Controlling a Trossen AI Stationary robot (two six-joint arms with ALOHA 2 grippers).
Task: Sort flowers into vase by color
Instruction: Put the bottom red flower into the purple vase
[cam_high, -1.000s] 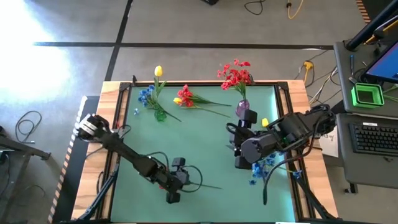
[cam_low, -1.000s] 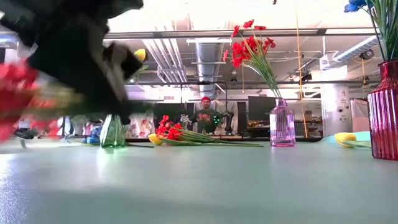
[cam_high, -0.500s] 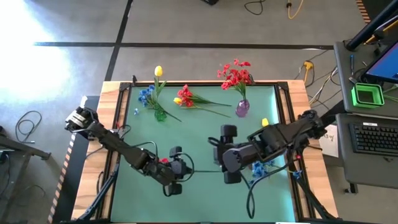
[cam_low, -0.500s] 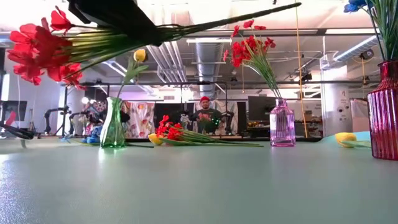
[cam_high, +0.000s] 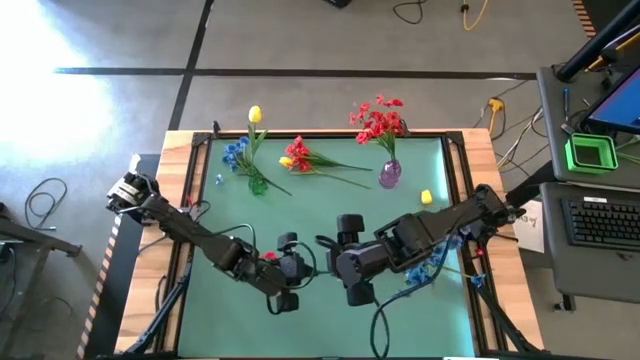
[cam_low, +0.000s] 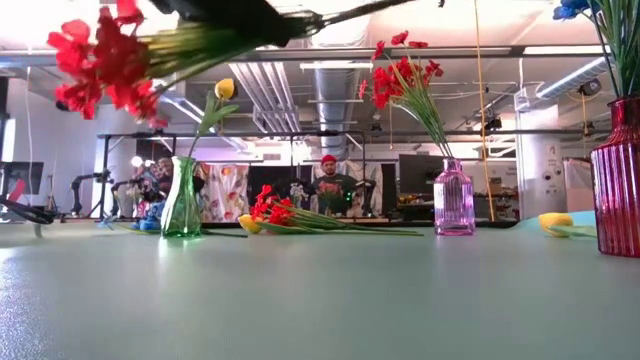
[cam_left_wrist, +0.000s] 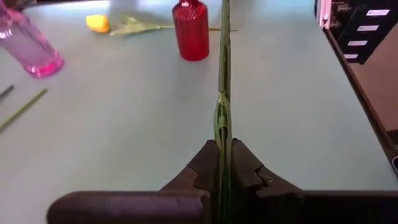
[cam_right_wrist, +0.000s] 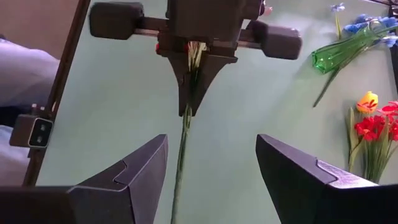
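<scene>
A red-bloomed flower (cam_low: 105, 62) on a long thin green stem hangs level above the green table (cam_high: 330, 215), low in the frame's centre, its stem clamped between the fingers of the left gripper (cam_high: 287, 272). Facing it from the right, the right gripper (cam_high: 345, 262) holds its fingers (cam_right_wrist: 130, 177) apart above the stem's free end

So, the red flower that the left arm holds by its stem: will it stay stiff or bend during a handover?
The red flower is clamped in the left gripper with its thin stem running out nearly straight, so it seems fairly stiff. The stem's free end reaches far from the grip, so it may sway. The right gripper, jaws open above the stem, should probably close gently.
</scene>
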